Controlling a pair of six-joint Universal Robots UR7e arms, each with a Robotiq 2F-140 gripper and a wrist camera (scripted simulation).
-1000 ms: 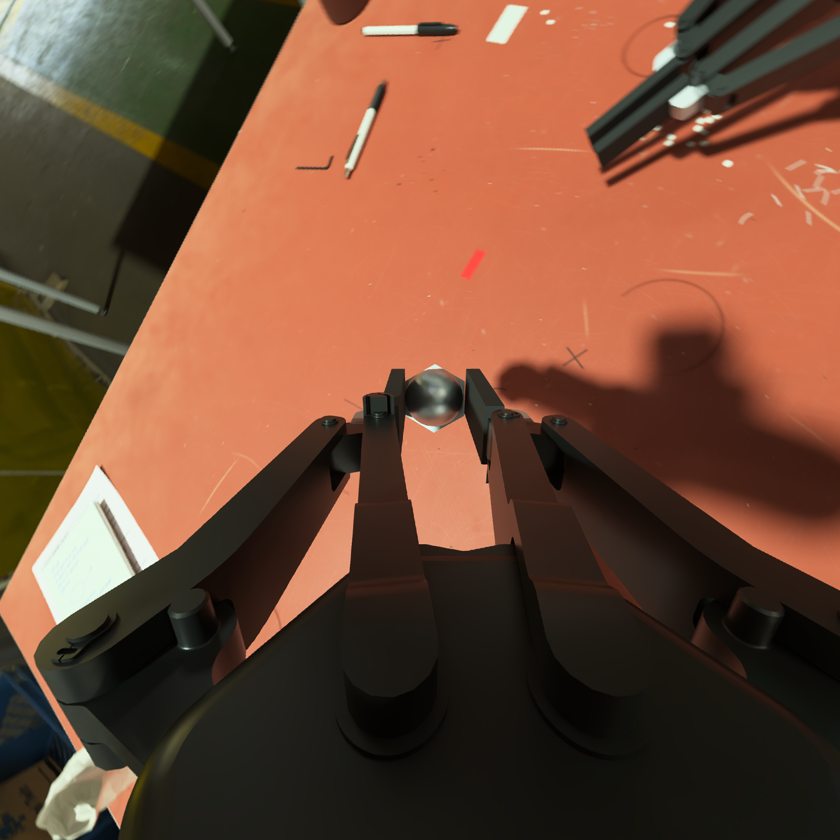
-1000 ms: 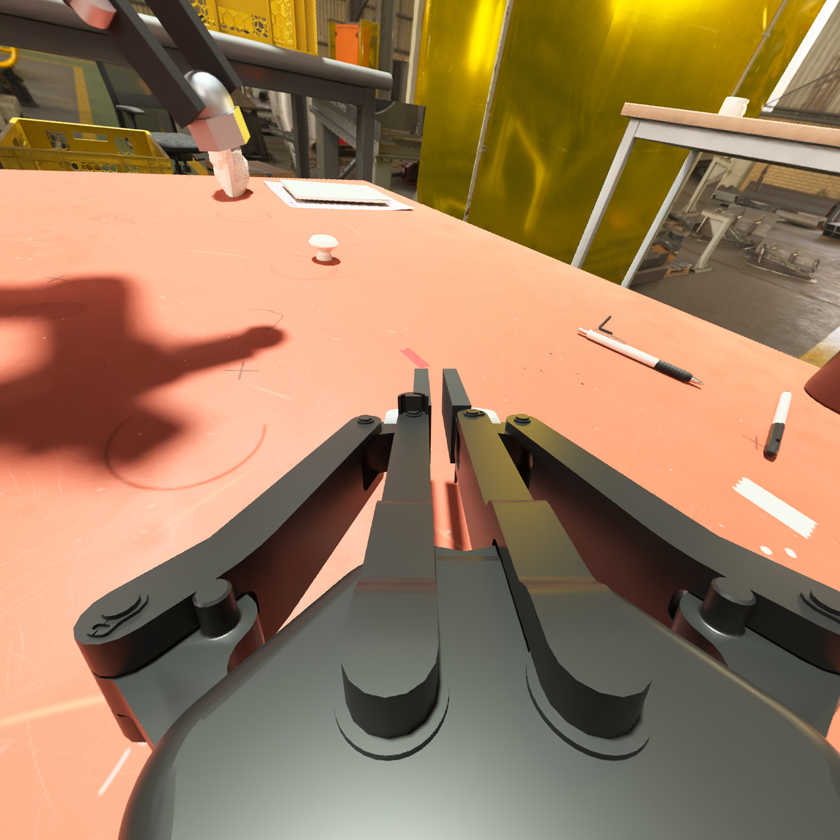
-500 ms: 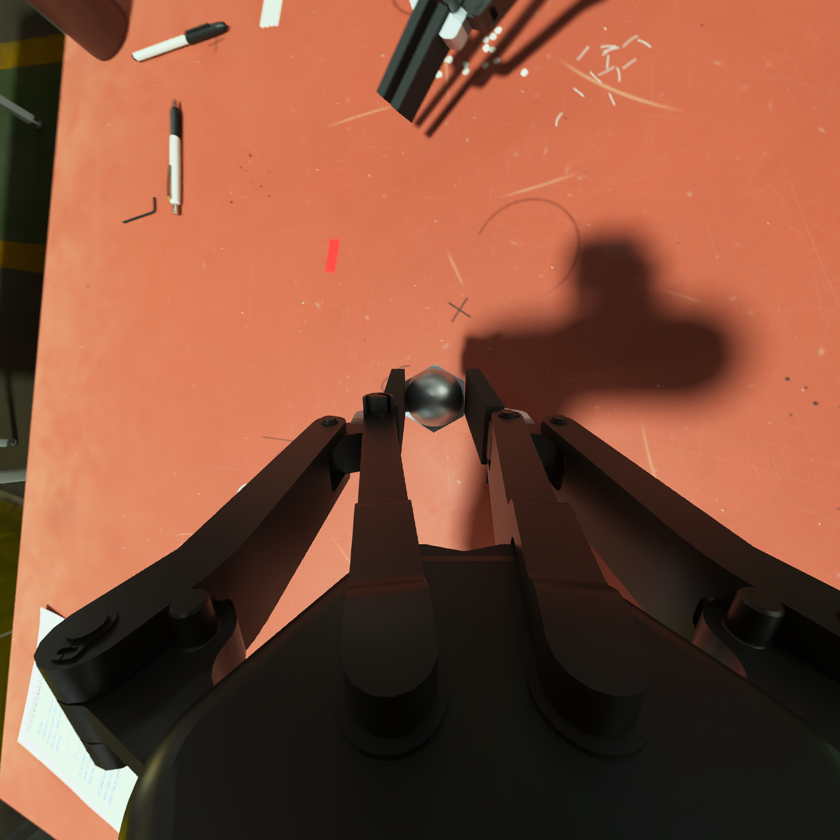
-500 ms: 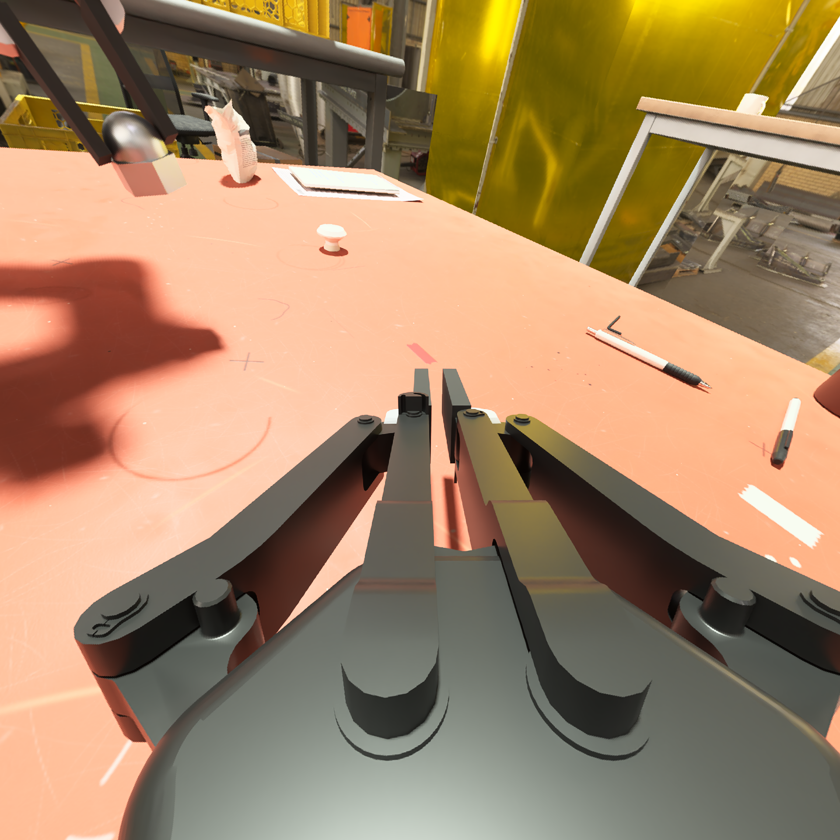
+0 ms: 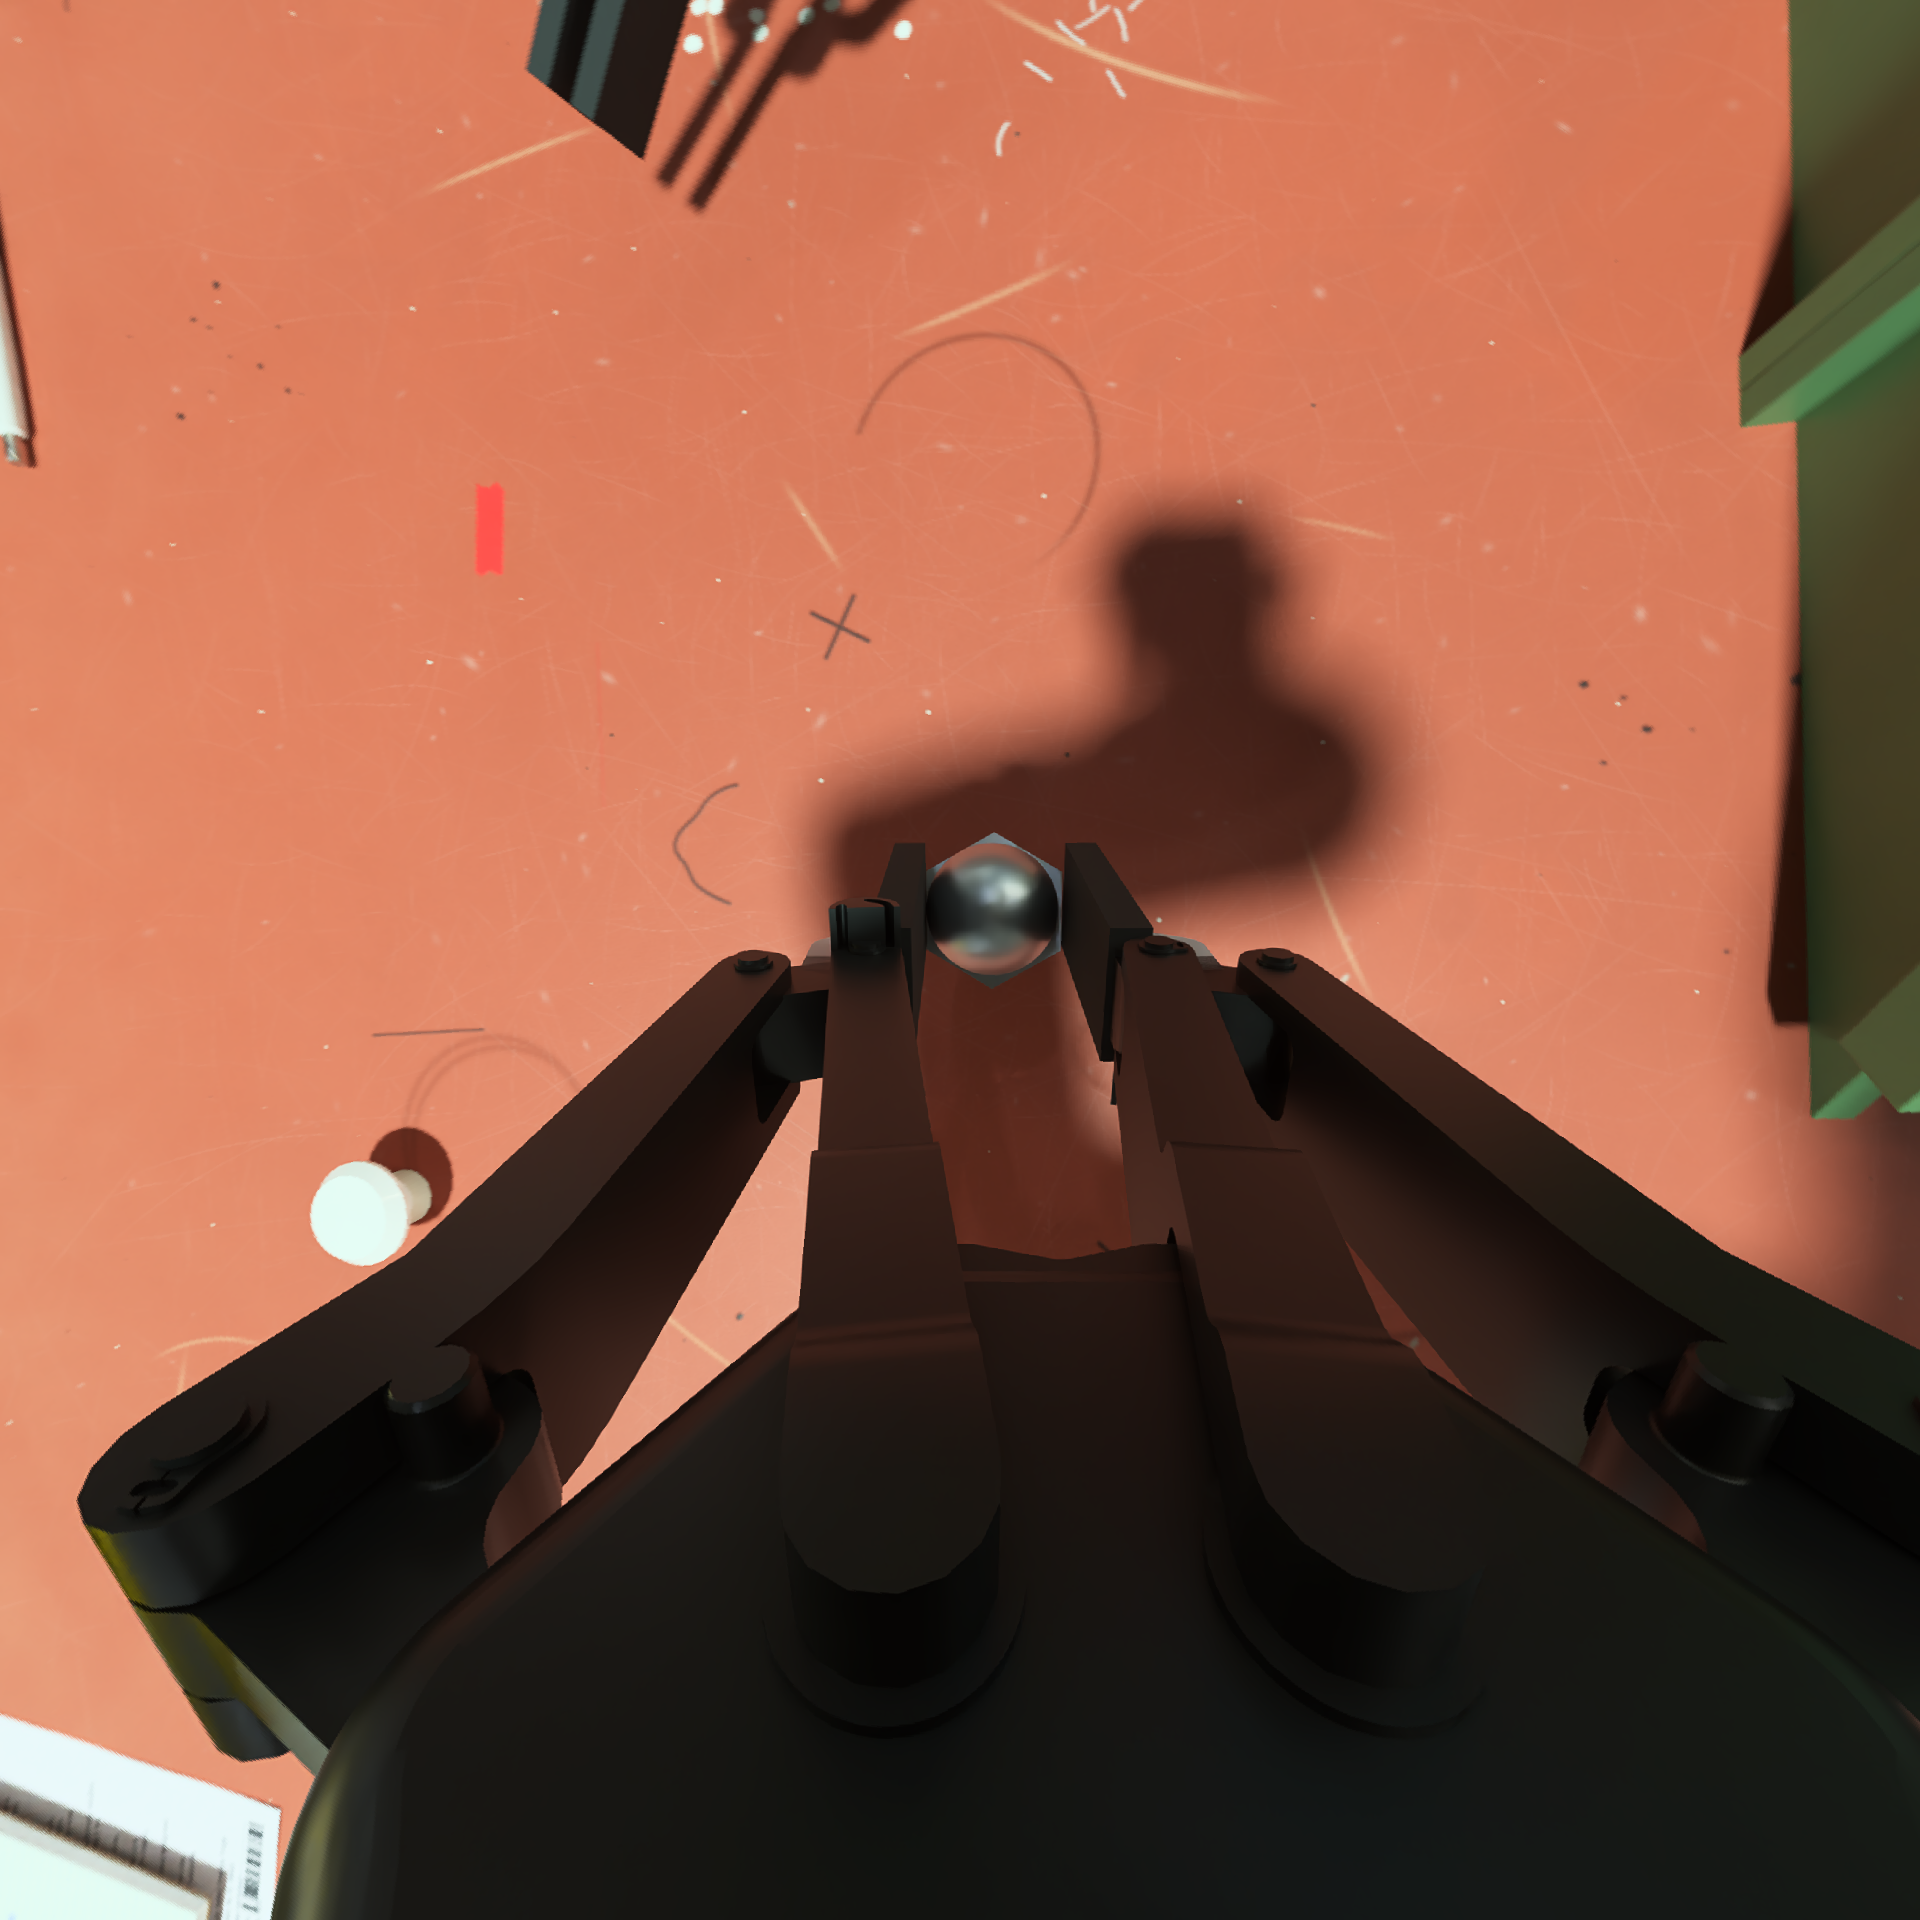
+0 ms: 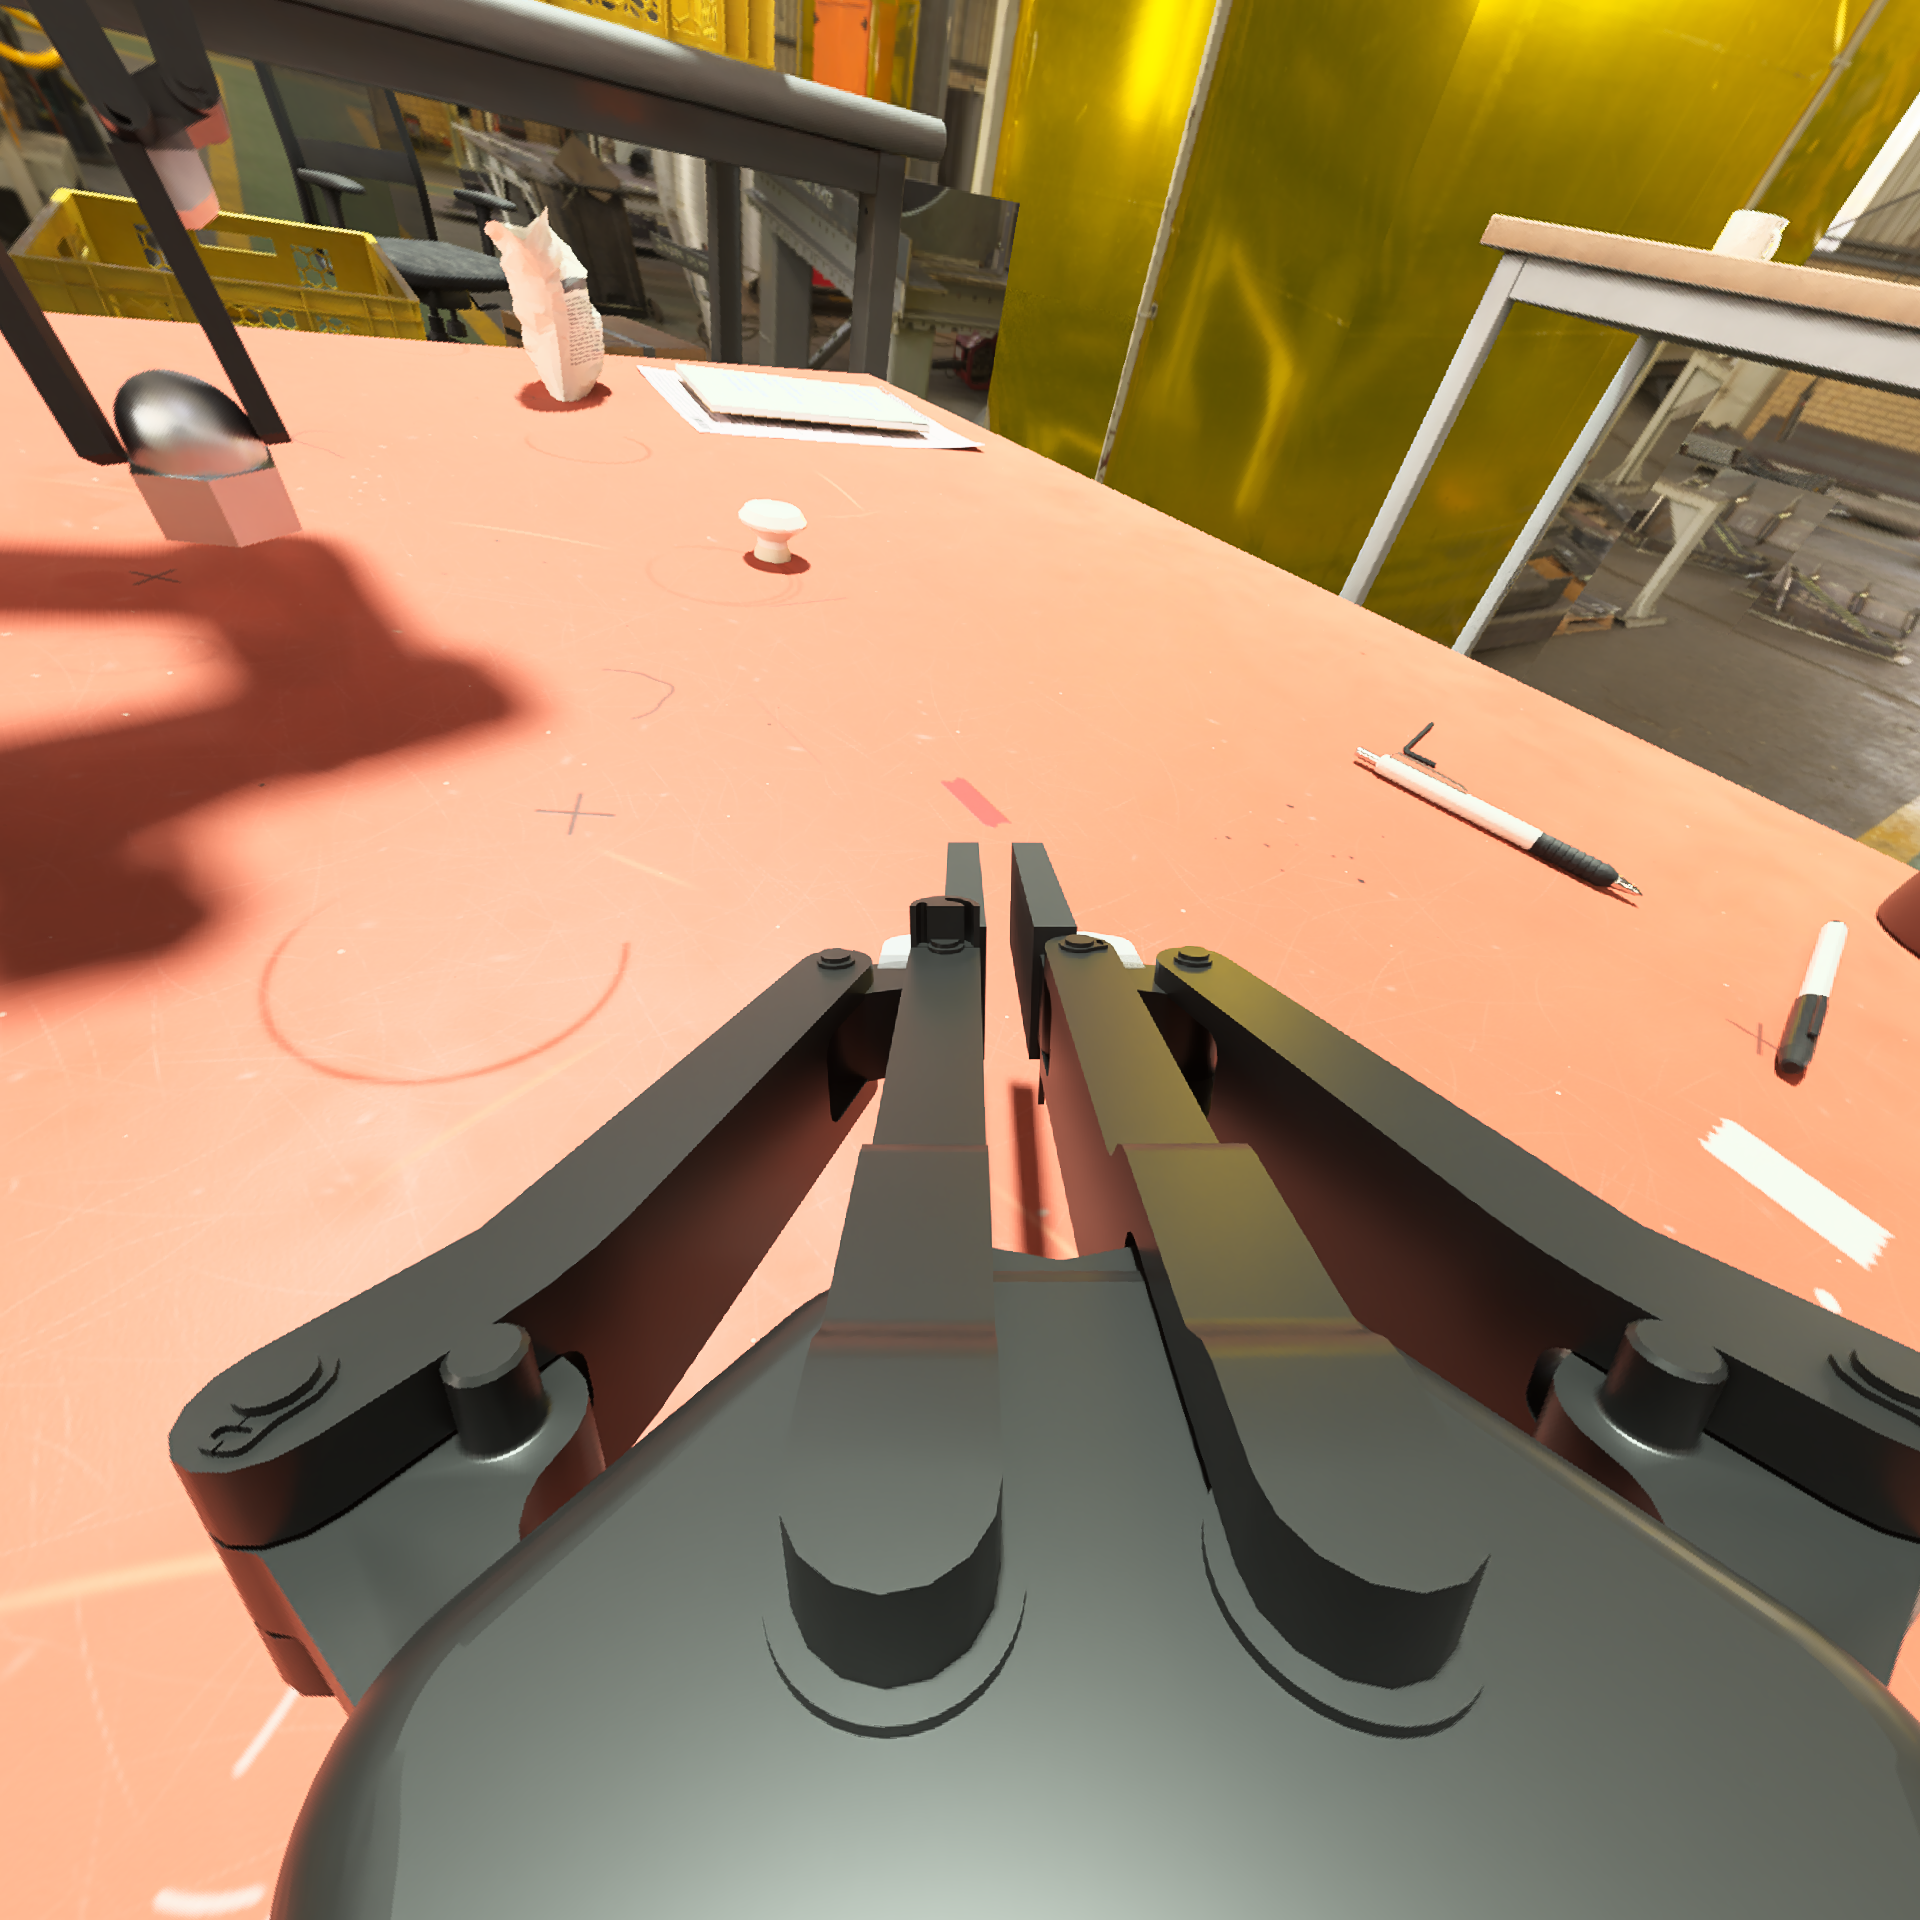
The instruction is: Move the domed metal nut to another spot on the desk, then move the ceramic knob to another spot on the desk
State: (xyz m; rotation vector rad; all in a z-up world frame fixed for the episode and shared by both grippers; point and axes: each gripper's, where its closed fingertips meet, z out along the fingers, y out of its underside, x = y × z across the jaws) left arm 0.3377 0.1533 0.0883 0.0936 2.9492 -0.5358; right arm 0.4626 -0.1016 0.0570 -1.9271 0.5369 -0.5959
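Observation:
My left gripper is shut on the domed metal nut, a shiny dome on a hexagonal base, and holds it above the orange desk. The nut also shows at the far left of the right wrist view, between the left gripper's dark fingers, low over the desk. The white ceramic knob stands on the desk to the lower left of the nut; in the right wrist view it stands upright farther back. My right gripper is shut and empty above the desk.
A crumpled paper and a stack of sheets lie at the desk's far end. A pen, a hex key, a marker and white tape lie to the right. Red tape. A green object stands on the desk, at the right of the left wrist view.
My left gripper has carried the nut across the desk and lower, away from the crumpled paper. The knob has come into the left wrist view. The right gripper has barely moved.

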